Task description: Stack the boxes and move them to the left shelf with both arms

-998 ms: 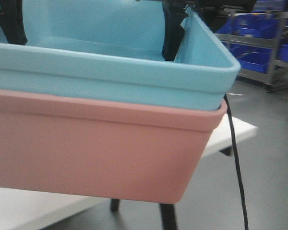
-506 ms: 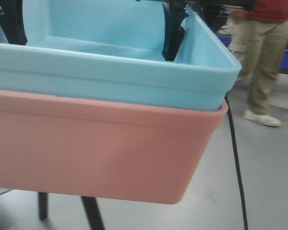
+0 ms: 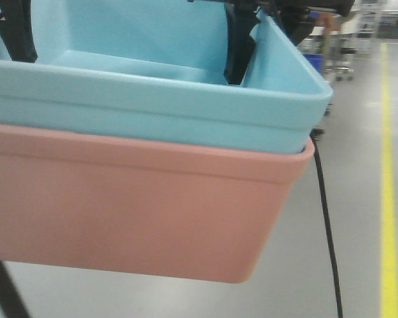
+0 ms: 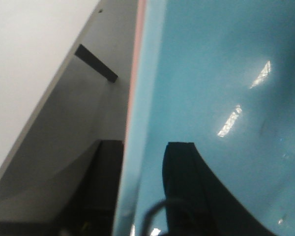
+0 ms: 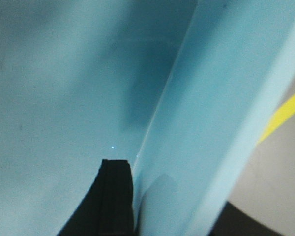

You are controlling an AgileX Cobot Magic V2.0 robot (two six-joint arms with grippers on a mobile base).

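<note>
Upper box (image 3: 152,109) nested in lower box (image 3: 139,212); R gripper (image 3: 247,46) on upper's R wall; floor line (image 3: 387,199) far R.

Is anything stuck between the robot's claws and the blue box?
No. The left gripper and the right gripper each have a finger flat against the wall of the blue box. Nothing visible sits between.
</note>
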